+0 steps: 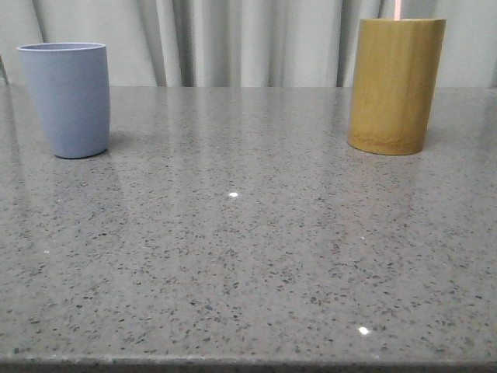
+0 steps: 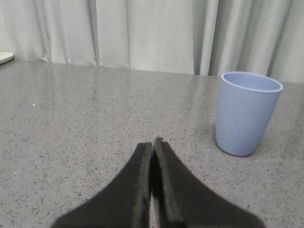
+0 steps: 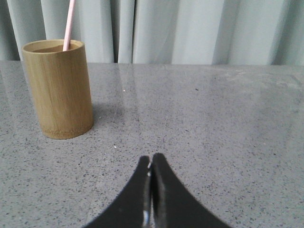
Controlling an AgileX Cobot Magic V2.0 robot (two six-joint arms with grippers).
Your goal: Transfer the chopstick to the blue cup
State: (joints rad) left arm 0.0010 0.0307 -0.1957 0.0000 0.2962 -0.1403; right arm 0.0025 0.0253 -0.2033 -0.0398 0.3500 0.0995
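Observation:
A pale pink chopstick (image 3: 69, 23) stands in the yellow-brown bamboo holder (image 3: 59, 90); in the front view only its tip (image 1: 397, 9) shows above the holder (image 1: 394, 85) at the back right. The blue cup (image 1: 68, 99) stands at the back left and looks empty (image 2: 248, 113). My left gripper (image 2: 153, 142) is shut with nothing in it, low over the table, short of the cup. My right gripper (image 3: 151, 159) is shut and empty too, short of the holder. Neither gripper shows in the front view.
The speckled grey stone table (image 1: 248, 256) runs to a front edge at the bottom of the front view. Pale curtains (image 1: 233, 39) hang behind it. A white object's edge (image 2: 4, 57) sits at the table's far side in the left wrist view.

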